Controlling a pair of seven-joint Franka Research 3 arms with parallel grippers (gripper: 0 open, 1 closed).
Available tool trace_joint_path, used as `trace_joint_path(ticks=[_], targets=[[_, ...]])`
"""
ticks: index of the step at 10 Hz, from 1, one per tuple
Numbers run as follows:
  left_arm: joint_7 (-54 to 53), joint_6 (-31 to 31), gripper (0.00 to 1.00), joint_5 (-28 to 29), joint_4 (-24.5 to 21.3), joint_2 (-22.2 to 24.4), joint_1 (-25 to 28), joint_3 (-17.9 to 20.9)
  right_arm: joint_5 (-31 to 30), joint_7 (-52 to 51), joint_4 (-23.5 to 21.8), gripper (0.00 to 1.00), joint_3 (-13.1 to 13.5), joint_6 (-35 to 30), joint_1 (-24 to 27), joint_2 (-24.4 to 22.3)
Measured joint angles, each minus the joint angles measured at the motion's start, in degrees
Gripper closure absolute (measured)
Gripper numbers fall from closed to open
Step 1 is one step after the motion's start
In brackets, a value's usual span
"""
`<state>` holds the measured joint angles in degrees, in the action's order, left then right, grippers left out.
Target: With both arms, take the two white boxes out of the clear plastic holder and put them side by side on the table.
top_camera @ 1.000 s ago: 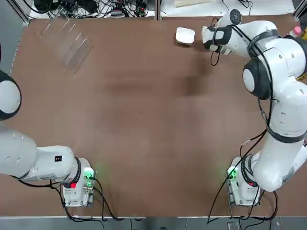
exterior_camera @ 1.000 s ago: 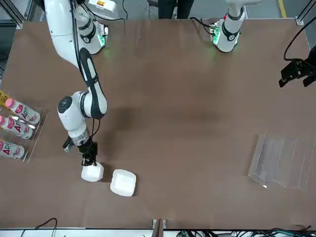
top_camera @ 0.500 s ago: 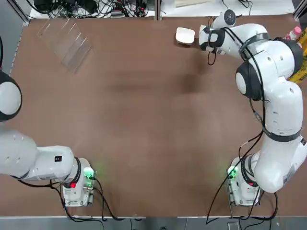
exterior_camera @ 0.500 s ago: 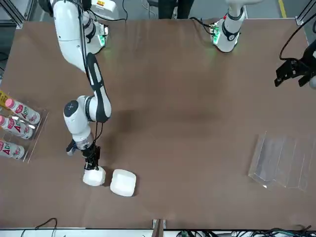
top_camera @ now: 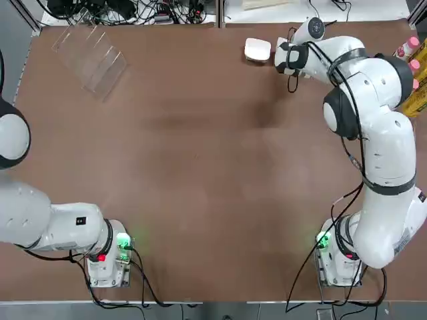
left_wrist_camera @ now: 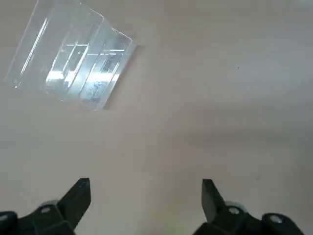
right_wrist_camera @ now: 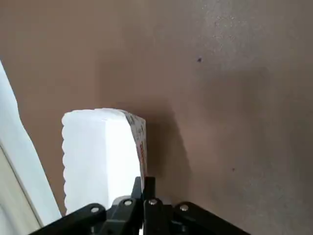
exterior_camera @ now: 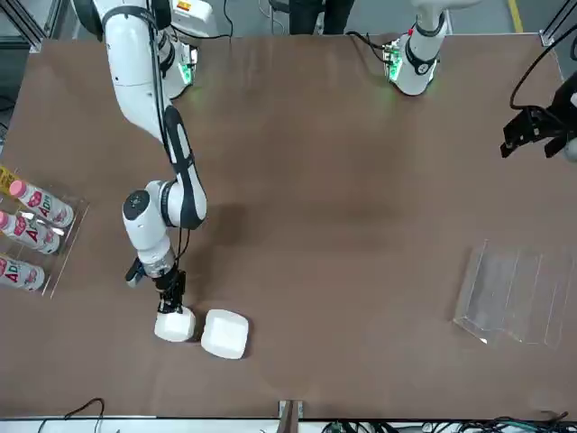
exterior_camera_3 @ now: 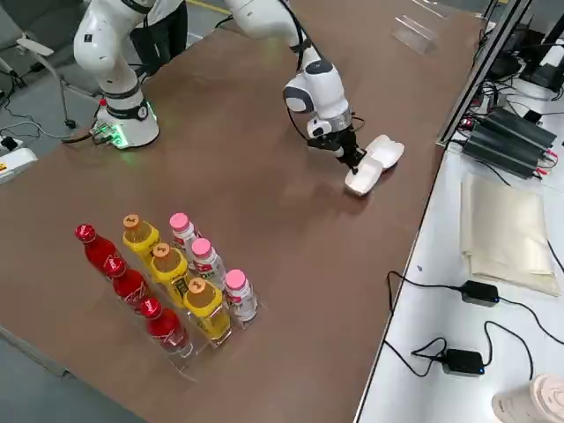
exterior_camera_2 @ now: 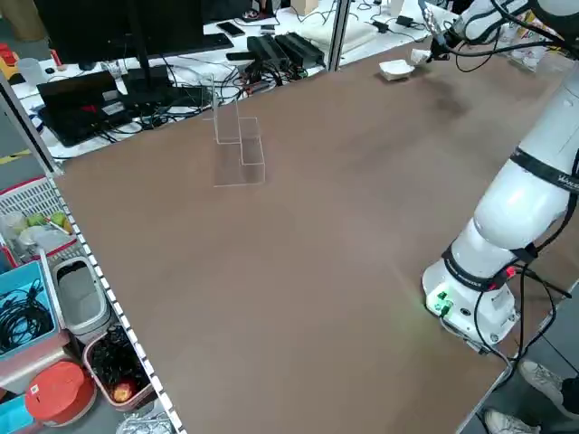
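Progress looks nearly complete: the clear acrylic slotted holder stands empty at about ten o'clock on the brown matte tabletop in the top view, and both small white rounded boxes are far from it at about one o'clock, close to the far edge. One white box lies flat; the second white box is just beside it on the right arm's side, under the right tool. That tool's fingers are clenched together, pinching the second box's wall, holding it as it is lowered. The two boxes look touching or nearly so, slightly askew, so my judgement is that only a final lowering, a release and a retreat remain.

Open room is tight there: the tabletop's far edge runs just beyond the boxes, with a white side bench past it, and a rack of pink-capped bottles lies near at three o'clock. Toward the centre the brown surface is bare. The left tool hangs released, fingers wide, high above the tabletop near the holder, well apart from everything
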<state>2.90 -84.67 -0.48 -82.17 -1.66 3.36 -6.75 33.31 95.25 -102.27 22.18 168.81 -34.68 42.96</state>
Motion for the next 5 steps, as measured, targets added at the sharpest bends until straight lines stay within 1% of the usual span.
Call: trace_joint_path(ticks=[5], targets=[[1.0,0.1,0.00,0.0,0.0,0.0,0.0,-0.6,0.0,0.3,1.5,0.98,0.0,0.9,0.0,2.0]])
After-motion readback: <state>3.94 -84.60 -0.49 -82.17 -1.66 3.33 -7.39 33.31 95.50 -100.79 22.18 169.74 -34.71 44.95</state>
